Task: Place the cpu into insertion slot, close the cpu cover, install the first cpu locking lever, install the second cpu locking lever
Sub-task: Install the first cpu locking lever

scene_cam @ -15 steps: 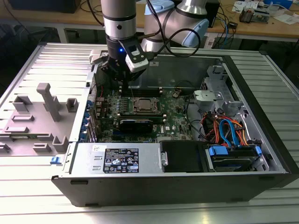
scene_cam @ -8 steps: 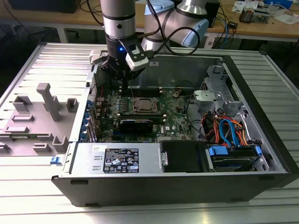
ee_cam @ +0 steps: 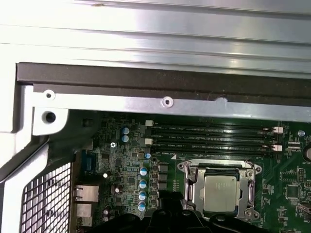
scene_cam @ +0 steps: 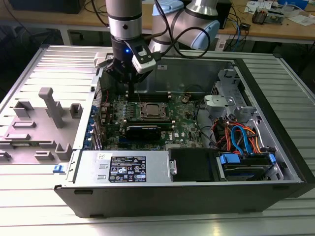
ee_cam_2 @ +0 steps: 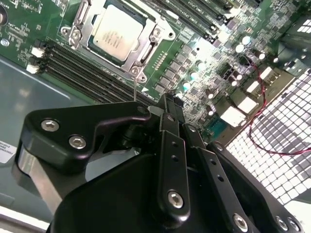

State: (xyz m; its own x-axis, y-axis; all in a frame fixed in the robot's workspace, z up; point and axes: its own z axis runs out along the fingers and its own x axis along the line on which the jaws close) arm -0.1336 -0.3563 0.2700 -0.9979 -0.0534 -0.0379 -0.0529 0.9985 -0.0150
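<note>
From my seat I see the arm coming down from the upper centre of the exterior view into the open computer case, which lies on the ribbed metal worktop. The gripper hangs over the green motherboard, just above and toward the exterior view's left of the insertion slot, near it but not touching.

In the second wrist view the gripper has its fingers drawn together to a narrow point, and I see nothing held between them.

The cpu sits flat in the slot at the middle of the board. In both wrist views its dull silver top shows through the cutout of the cpu cover, which lies down over it, framing the chip on all sides.

A thin wire rod stands between the socket and the fingertips. Whether the locking levers are latched I cannot tell.

Long black memory slots run beside the socket.
</note>
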